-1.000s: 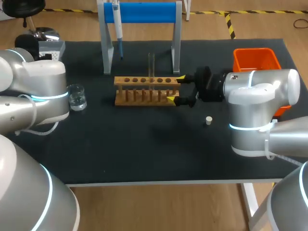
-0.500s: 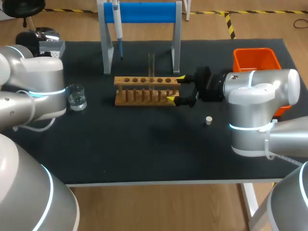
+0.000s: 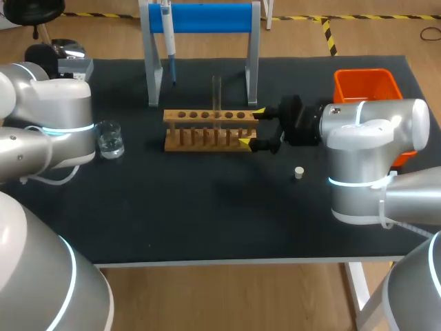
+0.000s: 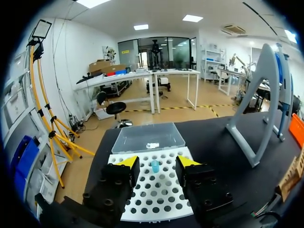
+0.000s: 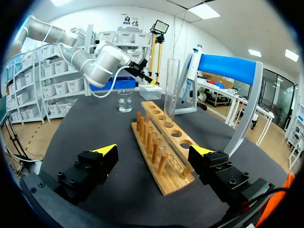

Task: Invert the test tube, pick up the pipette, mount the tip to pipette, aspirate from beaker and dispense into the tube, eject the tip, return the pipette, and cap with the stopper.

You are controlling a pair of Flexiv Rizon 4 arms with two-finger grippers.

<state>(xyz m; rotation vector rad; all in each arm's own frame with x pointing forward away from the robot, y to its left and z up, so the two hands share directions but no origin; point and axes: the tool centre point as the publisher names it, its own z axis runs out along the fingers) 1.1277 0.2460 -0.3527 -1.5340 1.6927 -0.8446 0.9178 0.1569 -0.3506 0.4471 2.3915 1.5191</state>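
Wooden peg-and-hole rack [image 3: 210, 129] sits mid-way on the black tabletop [image 3: 207, 214]. The clear glass test tube [image 3: 216, 93] stands upright in one of its holes, touched by neither arm. Right end effector [image 3: 251, 127] is spread open, its yellow tips flanking the rack's end, gripping nothing. Left end effector [image 4: 157, 162] is likewise open and empty, above the white perforated tip tray [image 4: 156, 197]. We cannot make out which end of the tube is its mouth; it is probably already righted. The blue-and-white pipette [image 3: 167, 31] hangs on the blue-barred stand [image 3: 207, 17]. We judge that pickup of a blue pipette tip from the tray is the step in hand. Next, the left end effector must close on the tip.
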